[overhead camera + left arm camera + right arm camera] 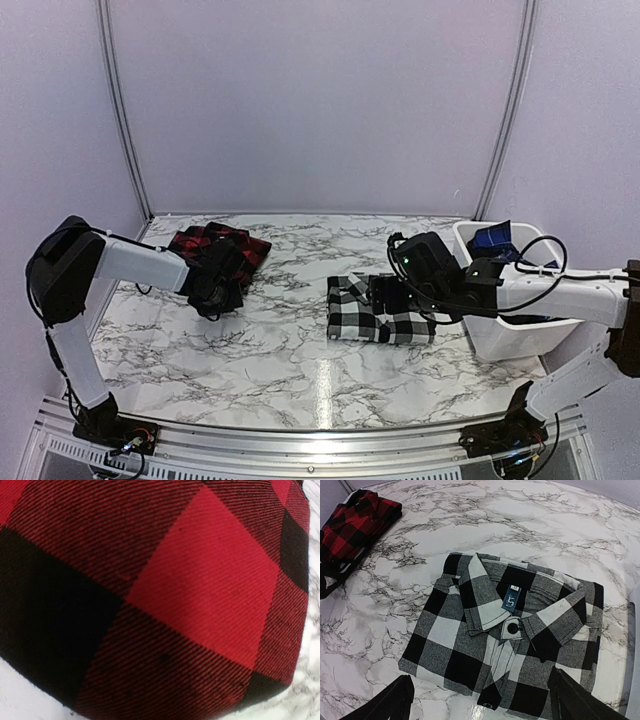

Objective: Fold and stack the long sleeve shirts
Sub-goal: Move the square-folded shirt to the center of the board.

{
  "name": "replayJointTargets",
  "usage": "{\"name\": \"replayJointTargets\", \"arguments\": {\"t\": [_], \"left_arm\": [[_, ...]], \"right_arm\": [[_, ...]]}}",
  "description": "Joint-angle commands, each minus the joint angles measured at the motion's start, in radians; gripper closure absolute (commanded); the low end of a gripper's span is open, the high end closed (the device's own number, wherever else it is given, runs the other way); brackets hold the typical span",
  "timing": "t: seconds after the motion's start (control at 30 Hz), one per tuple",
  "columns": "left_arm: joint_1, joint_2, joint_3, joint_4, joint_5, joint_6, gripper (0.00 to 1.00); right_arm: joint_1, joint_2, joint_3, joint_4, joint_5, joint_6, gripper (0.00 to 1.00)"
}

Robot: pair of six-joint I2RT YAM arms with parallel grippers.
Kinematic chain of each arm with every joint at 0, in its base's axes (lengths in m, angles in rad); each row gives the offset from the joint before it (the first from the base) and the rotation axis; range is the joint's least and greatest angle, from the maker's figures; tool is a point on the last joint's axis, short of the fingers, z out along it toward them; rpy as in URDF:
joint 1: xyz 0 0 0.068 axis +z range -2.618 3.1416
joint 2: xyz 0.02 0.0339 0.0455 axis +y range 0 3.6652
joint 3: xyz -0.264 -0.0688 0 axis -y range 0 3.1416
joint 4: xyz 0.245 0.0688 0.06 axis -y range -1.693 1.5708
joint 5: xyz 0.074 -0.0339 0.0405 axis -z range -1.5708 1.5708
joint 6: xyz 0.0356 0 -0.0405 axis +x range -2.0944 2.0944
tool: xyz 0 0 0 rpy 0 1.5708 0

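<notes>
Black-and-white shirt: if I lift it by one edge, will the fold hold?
Probably not: the black-and-white shirt is soft flannel folded in layers, so it likely droops and unfolds. Pushed, it may slide or bunch on the smooth marble table. The collar looks stiffest.

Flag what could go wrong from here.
1. Left wrist view shows only red shirt: grasp unverifiable, may catch one layer.
2. Right gripper hangs open over the folded black-and-white shirt; lifting might pull the fold apart.
3. Bin sits close beside right arm: possible snag.
</notes>
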Motion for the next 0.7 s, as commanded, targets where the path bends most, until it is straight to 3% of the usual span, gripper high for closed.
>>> {"name": "replayJointTargets", "arguments": {"t": [0.0, 0.27, 0.67], "left_arm": [[-0.110, -0.067, -0.084, 0.001, 0.050, -0.148, 1.00], [-0.273, -0.060, -0.105, 0.041, 0.066, -0.279, 1.00], [-0.415, 0.077, 0.027, 0.083, 0.144, -0.275, 1.00]], "right_arm": [[0.008, -0.022, -0.018, 0.037, -0.014, 0.019, 0.11], [0.008, -0.046, -0.068, 0.039, -0.023, 0.033, 0.11], [0.007, -0.042, -0.091, 0.038, -0.024, 0.051, 0.11]]}}
